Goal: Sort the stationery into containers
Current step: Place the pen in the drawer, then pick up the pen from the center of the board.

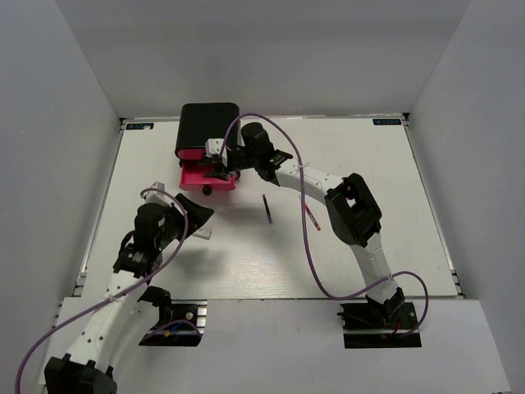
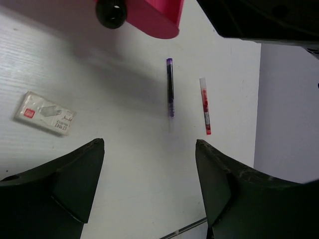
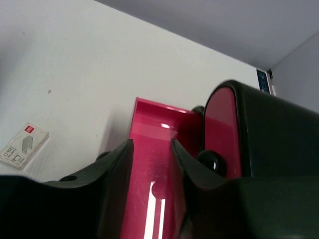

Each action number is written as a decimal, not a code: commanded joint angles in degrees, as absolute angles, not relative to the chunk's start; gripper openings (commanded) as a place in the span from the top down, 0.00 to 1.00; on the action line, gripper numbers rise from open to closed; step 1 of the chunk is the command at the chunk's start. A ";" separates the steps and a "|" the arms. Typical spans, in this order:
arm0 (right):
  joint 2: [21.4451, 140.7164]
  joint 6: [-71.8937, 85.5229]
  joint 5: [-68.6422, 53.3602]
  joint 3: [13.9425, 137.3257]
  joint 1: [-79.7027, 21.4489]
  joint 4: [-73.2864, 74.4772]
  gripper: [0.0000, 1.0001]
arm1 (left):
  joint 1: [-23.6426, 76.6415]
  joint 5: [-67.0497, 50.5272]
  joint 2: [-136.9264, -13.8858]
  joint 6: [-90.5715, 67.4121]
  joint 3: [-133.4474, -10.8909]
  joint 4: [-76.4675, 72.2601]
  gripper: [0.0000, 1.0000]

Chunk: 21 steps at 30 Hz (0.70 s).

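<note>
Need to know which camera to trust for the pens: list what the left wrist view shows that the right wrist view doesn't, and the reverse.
Left wrist only: the dark blue pen and the red pen, lying side by side, not touching. Right wrist only: the black cabinet and the floor of the open pink drawer. Both: that drawer, and the small white block.

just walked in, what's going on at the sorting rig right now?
The right gripper is open over the pulled-out pink drawer of the black cabinet, with nothing visible between its fingers. The left gripper is also open and empty, over the table. A dark blue pen, a red pen and a small white block lie loose on the table, not yet sorted.
</note>
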State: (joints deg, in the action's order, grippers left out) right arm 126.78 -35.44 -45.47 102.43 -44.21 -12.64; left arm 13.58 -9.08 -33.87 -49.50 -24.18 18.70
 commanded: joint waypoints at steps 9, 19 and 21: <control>101.88 -24.97 -11.91 81.34 -38.25 -13.30 1.00 | 18.44 -18.71 -58.43 -39.29 -39.54 9.32 0.55; 88.36 -14.33 -10.11 61.10 -26.11 5.27 0.65 | 33.03 -9.24 -81.19 -38.31 -55.43 14.56 0.52; 86.84 -12.84 -10.89 56.96 -24.17 5.36 0.65 | 34.80 -5.46 -87.08 -38.85 -58.52 17.30 0.39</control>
State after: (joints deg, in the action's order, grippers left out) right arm 90.26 -16.91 -10.59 60.88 -25.15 0.67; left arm 32.49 -11.49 -83.18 -38.81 -53.65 13.08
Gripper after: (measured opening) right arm 0.351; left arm 0.583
